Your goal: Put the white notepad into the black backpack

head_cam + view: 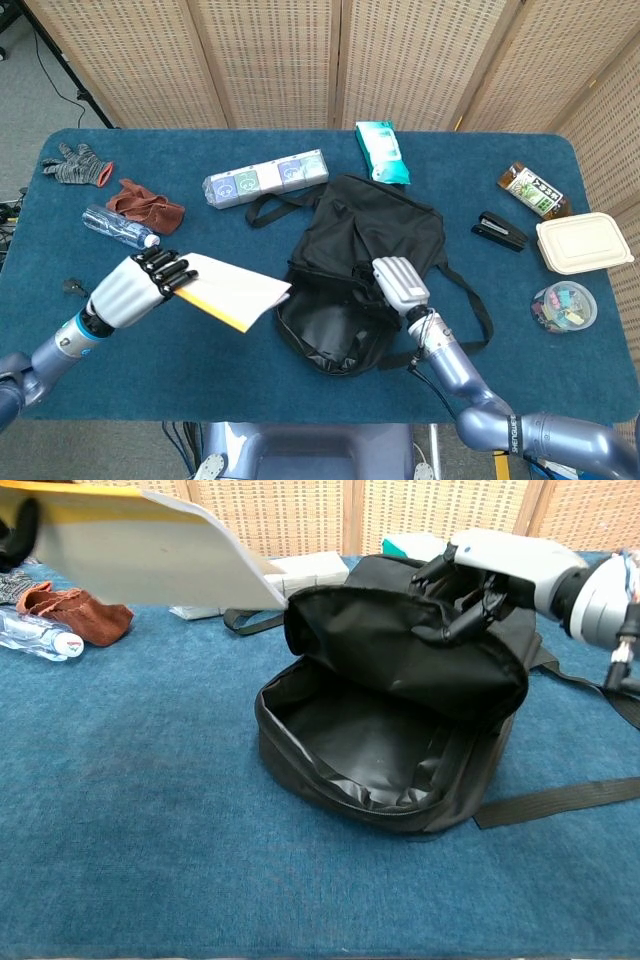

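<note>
The black backpack (365,255) (400,720) lies in the middle of the blue table with its mouth facing me. My right hand (400,284) (500,565) grips the upper flap and holds it raised, so the bag's dark inside shows in the chest view. My left hand (135,288) holds the white notepad (232,291) (150,550), which has a yellow edge, flat above the table. The notepad's free corner reaches almost to the backpack's left rim.
A water bottle (118,226), a brown cloth (146,204) and grey gloves (75,164) lie at the left. A tissue multipack (265,178) and a wipes pack (381,151) sit behind the bag. Stapler (499,231), brown bottle (534,190), lidded box (582,242) and clip tub (563,305) stand at the right.
</note>
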Tool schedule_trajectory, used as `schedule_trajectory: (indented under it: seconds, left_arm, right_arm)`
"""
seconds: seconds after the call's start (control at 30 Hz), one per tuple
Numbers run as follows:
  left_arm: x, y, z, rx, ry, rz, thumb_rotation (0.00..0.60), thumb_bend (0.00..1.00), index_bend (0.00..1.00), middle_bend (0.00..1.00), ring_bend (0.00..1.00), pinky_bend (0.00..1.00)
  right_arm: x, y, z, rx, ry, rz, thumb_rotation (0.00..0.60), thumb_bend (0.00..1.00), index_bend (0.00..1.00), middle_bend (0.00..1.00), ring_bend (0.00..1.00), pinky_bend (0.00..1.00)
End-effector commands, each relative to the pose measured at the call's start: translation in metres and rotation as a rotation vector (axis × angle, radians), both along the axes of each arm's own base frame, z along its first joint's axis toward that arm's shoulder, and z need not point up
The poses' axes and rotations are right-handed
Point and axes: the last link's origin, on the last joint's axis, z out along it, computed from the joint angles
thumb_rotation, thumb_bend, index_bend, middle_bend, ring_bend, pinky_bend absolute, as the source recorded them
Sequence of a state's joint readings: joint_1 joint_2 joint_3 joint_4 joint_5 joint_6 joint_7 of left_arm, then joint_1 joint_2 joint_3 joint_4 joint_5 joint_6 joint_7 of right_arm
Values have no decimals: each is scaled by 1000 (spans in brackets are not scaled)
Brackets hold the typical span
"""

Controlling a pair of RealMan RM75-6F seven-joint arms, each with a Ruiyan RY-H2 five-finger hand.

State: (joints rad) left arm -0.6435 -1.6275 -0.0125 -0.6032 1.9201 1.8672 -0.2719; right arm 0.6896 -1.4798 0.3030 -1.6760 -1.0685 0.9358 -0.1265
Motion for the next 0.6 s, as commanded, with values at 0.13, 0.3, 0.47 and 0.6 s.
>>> schedule_trajectory:
  seconds: [0.13, 0.3, 0.47, 0.6]
  left_arm:
    - [37, 1, -33, -63, -8, -190, 600, 687, 862, 626, 510, 649]
    - [61, 6, -56, -93, -5, -266, 600, 686, 862, 626, 505, 649]
    - [84, 12, -76, -114, 3, -306, 600, 685, 861, 626, 498, 649]
    - [100, 18, -89, -127, 20, -320, 600, 685, 861, 626, 485, 649]
  right_arm:
    - [8, -9, 14, -1, -16, 3, 600, 749, 613, 671, 552, 706]
    - [14, -12, 25, 17, -46, -10, 600, 749, 615, 673, 555, 708]
    - [17, -15, 33, 48, -64, -28, 600, 749, 616, 674, 555, 709]
    - [17, -17, 39, 60, -72, -39, 600, 749, 616, 675, 556, 709]
